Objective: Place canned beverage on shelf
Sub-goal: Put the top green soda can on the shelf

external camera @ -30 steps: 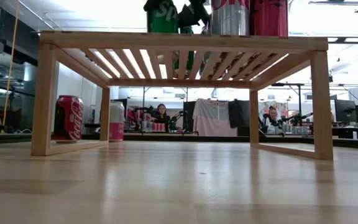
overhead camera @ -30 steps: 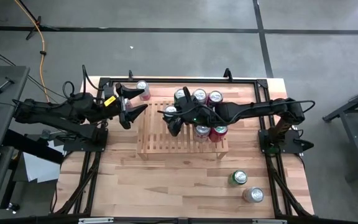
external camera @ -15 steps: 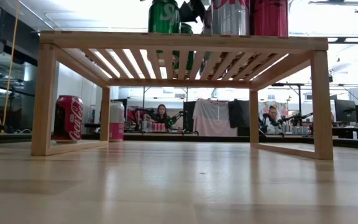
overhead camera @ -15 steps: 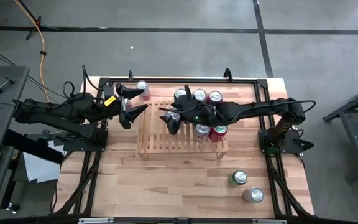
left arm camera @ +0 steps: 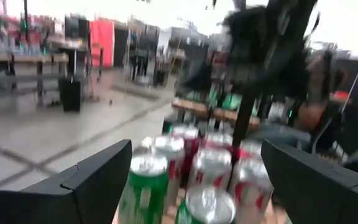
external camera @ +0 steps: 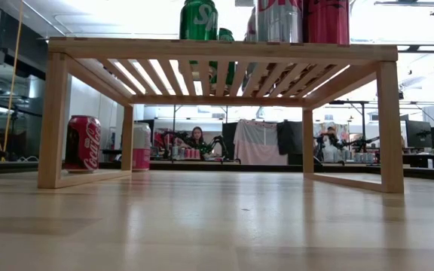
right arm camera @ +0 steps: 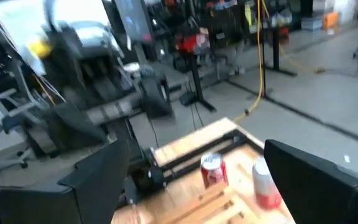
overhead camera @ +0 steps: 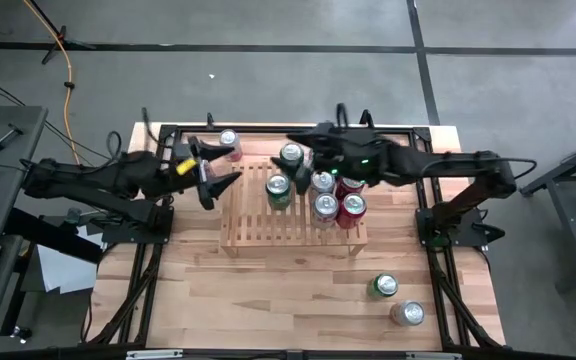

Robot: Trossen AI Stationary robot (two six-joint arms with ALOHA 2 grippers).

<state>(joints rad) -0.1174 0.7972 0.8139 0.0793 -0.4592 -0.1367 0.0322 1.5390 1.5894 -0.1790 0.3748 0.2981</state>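
**Green can let go on the rack; right arm lifts clear**

The green drink can (overhead camera: 279, 190) now stands alone on the low slatted light-wood shelf (overhead camera: 250, 232), just left of the other cans (overhead camera: 329, 195). The right gripper (overhead camera: 303, 152), around it a second ago, has risen toward the shelf's far edge, fingers apart and empty. This placement looks finished. The shelf's left slats are bare; the left gripper (overhead camera: 216, 166) waits open beside that end.
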